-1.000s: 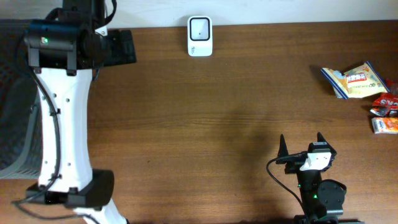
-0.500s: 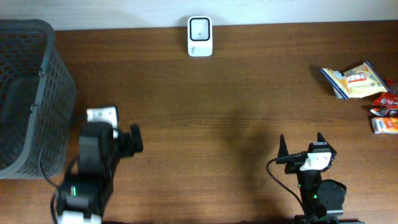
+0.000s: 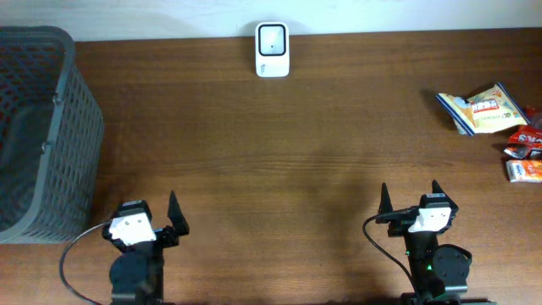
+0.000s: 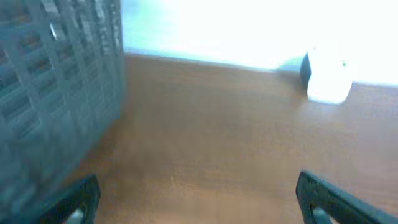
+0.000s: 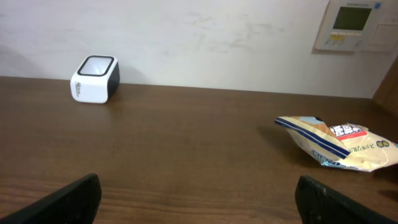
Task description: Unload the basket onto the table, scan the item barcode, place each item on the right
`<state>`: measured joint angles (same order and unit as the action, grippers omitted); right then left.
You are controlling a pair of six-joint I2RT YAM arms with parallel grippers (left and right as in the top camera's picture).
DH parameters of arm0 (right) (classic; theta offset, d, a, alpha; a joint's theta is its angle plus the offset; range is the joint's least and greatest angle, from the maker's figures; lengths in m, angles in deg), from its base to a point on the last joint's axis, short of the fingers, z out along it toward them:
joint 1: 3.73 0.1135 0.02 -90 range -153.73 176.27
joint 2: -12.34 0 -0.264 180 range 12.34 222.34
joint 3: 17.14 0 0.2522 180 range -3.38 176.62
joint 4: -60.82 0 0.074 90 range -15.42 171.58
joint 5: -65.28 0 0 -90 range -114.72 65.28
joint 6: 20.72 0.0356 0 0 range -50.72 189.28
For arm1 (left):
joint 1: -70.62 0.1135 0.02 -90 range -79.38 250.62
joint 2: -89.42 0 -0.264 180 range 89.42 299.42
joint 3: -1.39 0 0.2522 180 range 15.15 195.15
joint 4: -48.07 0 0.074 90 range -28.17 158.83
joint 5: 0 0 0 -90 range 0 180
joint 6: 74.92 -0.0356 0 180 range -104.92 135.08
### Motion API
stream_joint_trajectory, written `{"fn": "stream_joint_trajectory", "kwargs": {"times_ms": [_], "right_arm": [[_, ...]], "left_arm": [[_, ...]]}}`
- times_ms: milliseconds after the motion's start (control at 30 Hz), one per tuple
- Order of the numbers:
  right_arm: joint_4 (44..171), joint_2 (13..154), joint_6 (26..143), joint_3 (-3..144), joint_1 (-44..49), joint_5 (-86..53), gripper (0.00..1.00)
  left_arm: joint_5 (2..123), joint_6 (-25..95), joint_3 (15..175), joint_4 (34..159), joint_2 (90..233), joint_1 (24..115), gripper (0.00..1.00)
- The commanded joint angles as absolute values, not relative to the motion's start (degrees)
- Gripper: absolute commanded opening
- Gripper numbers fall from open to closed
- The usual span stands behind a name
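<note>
The white barcode scanner (image 3: 272, 49) stands at the table's far edge, also visible in the right wrist view (image 5: 94, 79) and blurred in the left wrist view (image 4: 326, 78). A yellow-and-white snack bag with blue stripes (image 3: 483, 110) lies at the far right (image 5: 339, 143), with red packets (image 3: 527, 140) beside it. My left gripper (image 3: 151, 208) sits low at the front left, open and empty (image 4: 199, 202). At the front right my right gripper (image 3: 410, 193) is open with nothing between its fingers (image 5: 199, 202). Both are far from the bag and the scanner.
A dark grey mesh basket (image 3: 42, 127) stands at the left edge, close to the left gripper (image 4: 50, 93). Bare brown tabletop (image 3: 279, 161) spans the middle. A wall controller (image 5: 354, 25) hangs on the wall behind.
The left arm has swung from the back left, over the basket, down to the front edge, uncovering the basket. Its view is still blurred. The right arm has not moved.
</note>
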<state>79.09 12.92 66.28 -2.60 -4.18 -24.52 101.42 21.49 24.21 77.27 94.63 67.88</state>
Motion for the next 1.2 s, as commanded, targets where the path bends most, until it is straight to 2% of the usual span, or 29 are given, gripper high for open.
{"fn": "stream_joint_trajectory", "kwargs": {"times_ms": [0,167,433,600,833,1167], "right_arm": [[79.3,12.6,66.3,-3.1,-4.6,-24.8,0.99],[79.3,12.6,66.3,-3.1,-4.6,-24.8,0.98],[79.3,12.6,66.3,-3.1,-4.6,-24.8,0.98],[79.3,12.6,66.3,-3.1,-4.6,-24.8,0.98],[79.3,12.6,66.3,-3.1,-4.6,-24.8,0.99],[79.3,12.6,66.3,-3.1,-4.6,-24.8,0.98]], "left_arm": [[101.6,20.7,19.7,71.5,91.4,69.9,0.99],[100.0,20.7,15.6,62.1,89.7,69.9,0.99],[92.6,10.9,15.7,66.5,89.7,69.9,0.99],[92.5,11.0,15.7,66.6,89.7,69.9,0.99],[93.9,18.0,15.7,66.5,89.7,69.9,0.99],[93.8,18.1,15.7,66.5,89.7,69.9,0.99]]}}
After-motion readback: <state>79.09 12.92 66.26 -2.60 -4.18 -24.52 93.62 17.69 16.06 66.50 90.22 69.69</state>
